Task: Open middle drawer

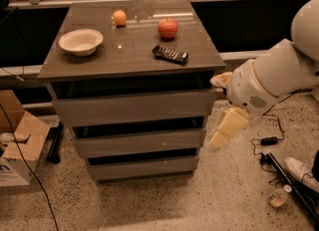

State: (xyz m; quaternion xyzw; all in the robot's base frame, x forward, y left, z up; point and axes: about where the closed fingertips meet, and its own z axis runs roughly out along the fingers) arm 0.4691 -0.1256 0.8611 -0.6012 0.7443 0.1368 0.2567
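The middle drawer (139,143) is the grey-taupe handleless front between a taller drawer (132,106) above and a shorter drawer (142,168) below. Its front sits about flush with the others, with a dark gap above it. My gripper (223,131), cream coloured, hangs from the white arm (271,78) just right of the cabinet. It is level with the middle drawer's right end and very close to that corner; I cannot see whether it touches.
On the cabinet top (99,60) are a white bowl (80,41), an orange (119,17), a red apple (168,27) and a dark snack bar (170,54). A cardboard box (17,148) stands on the floor at left. Cables and a small bottle (277,197) lie at right.
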